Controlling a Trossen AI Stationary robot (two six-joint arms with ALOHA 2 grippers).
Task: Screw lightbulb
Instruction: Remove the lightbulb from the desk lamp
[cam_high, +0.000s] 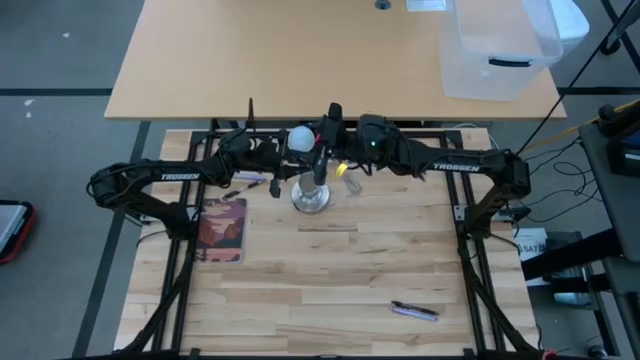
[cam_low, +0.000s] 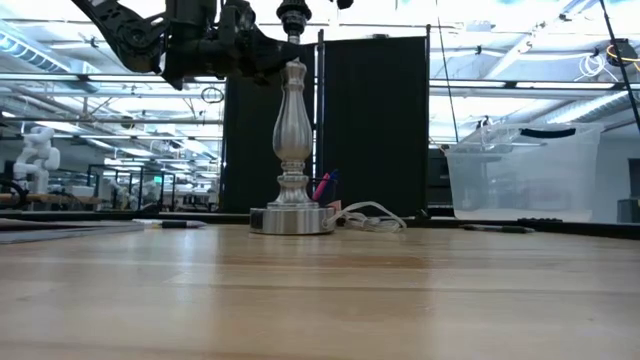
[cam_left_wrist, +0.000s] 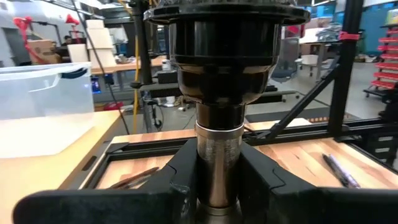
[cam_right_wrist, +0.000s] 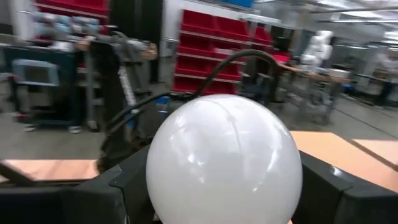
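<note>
**Bulb held over the clamped stand**

The right gripper (cam_right_wrist: 224, 205) has its fingers spread wide around the lightbulb's (cam_right_wrist: 225, 158) globe, while the left gripper (cam_left_wrist: 217, 193), nearly closed, clamps the socket stand's (cam_left_wrist: 217, 155) post (steadying it), so the bulb near the socket can turn.

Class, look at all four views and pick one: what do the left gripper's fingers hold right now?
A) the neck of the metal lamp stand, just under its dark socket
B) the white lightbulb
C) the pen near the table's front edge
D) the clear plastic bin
A: in the left wrist view the left gripper is clamped on the silvery neck of the lamp stand below the dark socket, while the lightbulb sits between the right gripper's fingers.
</note>
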